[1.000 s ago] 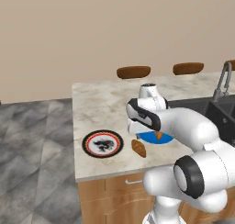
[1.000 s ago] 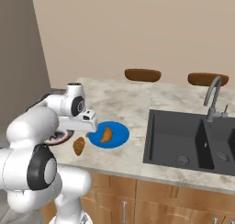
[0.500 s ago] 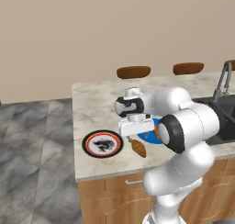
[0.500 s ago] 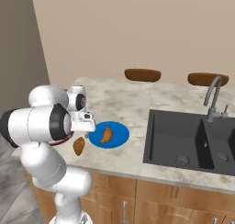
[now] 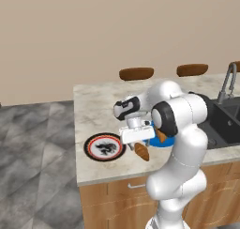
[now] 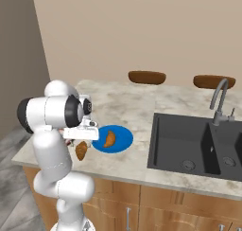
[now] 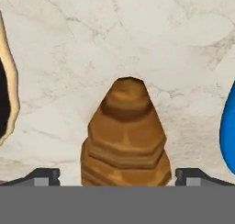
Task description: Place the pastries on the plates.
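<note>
One pastry (image 7: 125, 137) lies on the counter (image 5: 93, 106) between the gripper's (image 7: 117, 176) parted fingers.

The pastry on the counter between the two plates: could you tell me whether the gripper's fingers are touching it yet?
Apart. In the hand view, the pastry sits between the two fingers, with bare marble counter visible on either side between it and each tip. The gripper is open around it.

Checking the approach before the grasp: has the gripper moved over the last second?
Yes. The gripper has come down from beside the blue plate toward the front of the counter, and now straddles the golden-brown pastry on the marble counter.
</note>
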Robot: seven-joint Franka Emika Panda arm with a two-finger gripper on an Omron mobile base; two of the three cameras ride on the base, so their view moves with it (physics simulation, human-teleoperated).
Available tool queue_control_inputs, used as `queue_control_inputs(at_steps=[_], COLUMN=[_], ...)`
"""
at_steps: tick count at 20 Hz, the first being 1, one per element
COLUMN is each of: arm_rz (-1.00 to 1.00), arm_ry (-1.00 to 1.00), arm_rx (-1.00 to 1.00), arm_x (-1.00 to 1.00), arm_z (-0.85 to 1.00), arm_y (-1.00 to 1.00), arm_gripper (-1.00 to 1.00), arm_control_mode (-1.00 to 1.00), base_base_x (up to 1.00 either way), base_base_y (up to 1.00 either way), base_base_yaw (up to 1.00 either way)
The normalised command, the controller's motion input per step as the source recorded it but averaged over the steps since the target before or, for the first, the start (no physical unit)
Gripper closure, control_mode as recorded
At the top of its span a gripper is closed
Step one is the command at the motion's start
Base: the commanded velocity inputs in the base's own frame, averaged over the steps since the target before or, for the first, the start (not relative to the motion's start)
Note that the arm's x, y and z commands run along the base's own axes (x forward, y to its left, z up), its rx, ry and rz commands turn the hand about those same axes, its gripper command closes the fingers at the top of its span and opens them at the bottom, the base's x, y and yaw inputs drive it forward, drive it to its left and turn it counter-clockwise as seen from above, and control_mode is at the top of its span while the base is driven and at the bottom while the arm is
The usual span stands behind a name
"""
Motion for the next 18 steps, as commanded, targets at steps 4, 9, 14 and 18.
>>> queue_control_inputs(at_steps=[4,9,14,18], arm_rz=[0.00,0.00,0.00,0.00], arm_ry=[0.22,0.15,-0.01,-0.09], arm_rx=[0.00,0.00,0.00,0.00], arm_x=[-0.42,-0.49,-0.70,-0.36], arm_z=[-0.24,-0.36,-0.07,0.72], arm_y=[0.00,0.00,-0.19,-0.01], arm_gripper=[-1.00,1.00,1.00,1.00], arm_control_mode=[-1.00,-1.00,-1.00,-1.00], base_base_x=[0.00,0.00,0.00,0.00], base_base_y=[0.00,0.00,0.00,0.00], base_base_yaw=[0.00,0.00,0.00,0.00])
